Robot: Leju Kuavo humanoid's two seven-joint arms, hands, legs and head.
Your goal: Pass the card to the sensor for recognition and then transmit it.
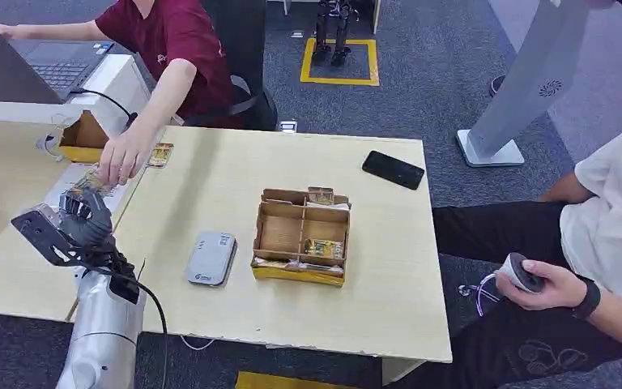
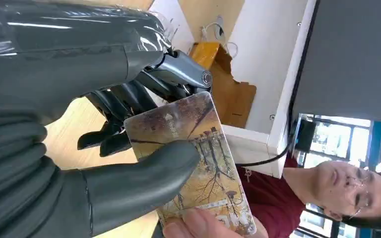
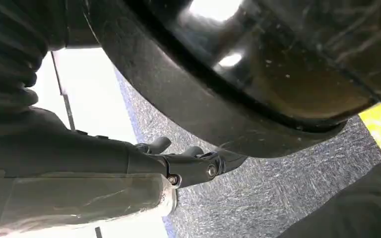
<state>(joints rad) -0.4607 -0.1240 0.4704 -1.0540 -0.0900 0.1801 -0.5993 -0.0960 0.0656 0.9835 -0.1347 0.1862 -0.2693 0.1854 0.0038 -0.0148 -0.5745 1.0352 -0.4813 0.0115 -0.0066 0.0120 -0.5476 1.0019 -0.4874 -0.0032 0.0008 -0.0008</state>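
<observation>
My left hand (image 1: 81, 217) is raised over the left side of the table and pinches a card (image 2: 198, 163) with an autumn-tree picture between its thumb (image 2: 144, 173) and its dark fingers (image 2: 129, 104). A person's hand (image 1: 121, 158) reaches in from the back left, and its fingertips (image 2: 198, 225) touch the card's far end. In the head view the card (image 1: 91, 181) shows just above my fingers. The grey card sensor (image 1: 210, 258) lies flat on the table to the right of my hand. My right hand (image 3: 178, 161) hangs over the carpet, holding nothing.
A cardboard tray (image 1: 279, 231) with cards stands beside the sensor. A black phone (image 1: 393, 170) lies at the back right, a loose card (image 1: 160, 154) and a small cardboard box (image 1: 81, 138) at the back left. A second person (image 1: 607, 235) sits to the right.
</observation>
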